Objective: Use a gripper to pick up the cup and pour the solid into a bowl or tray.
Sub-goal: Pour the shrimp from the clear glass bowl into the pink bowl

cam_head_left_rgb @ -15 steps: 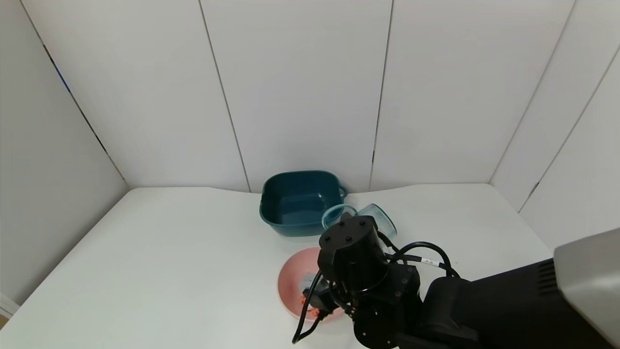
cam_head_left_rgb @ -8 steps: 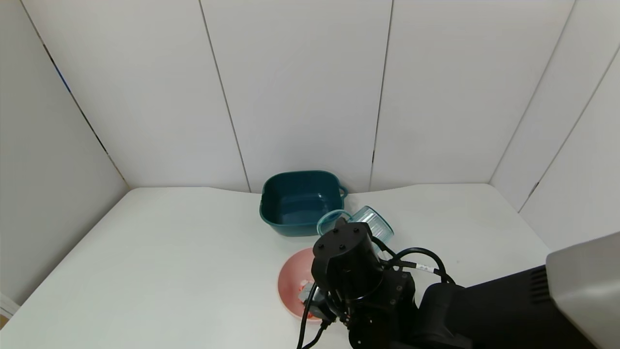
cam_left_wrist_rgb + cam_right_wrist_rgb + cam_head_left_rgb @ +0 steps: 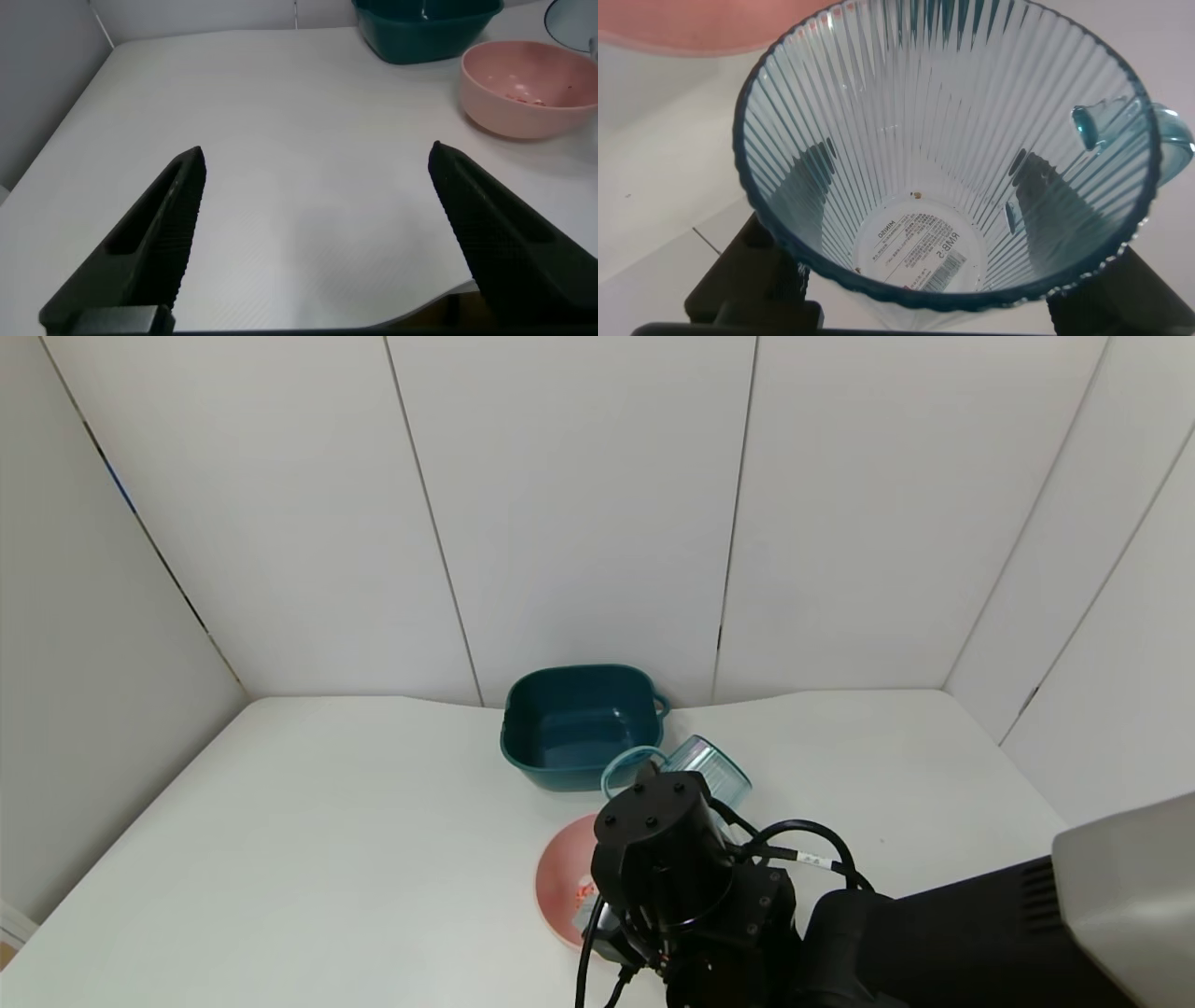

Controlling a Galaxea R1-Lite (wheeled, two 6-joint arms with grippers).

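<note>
We see the ribbed light-blue cup (image 3: 948,159) clamped between the fingers (image 3: 757,271) of the right gripper (image 3: 665,803), which press on its outer wall from two sides. In the head view the cup (image 3: 705,767) is tipped on its side above the table, its looped handle (image 3: 627,763) toward the teal tub, and it sits just behind the pink bowl (image 3: 560,877). The right wrist view looks straight down into the cup: it holds nothing but a printed label on its base and one tiny speck. The red-orange and white ring pieces (image 3: 523,91) lie in the pink bowl (image 3: 486,98); from the head view only a few of them (image 3: 584,892) show, since the arm covers most of the bowl.

The dark teal square tub (image 3: 574,723) stands at the back of the white table (image 3: 327,840), near the wall, just beyond the cup.

The left gripper (image 3: 318,233) hangs low over the near-left part of the table, well apart from the bowl, its two dark fingers (image 3: 154,233) spread wide with nothing between them.
</note>
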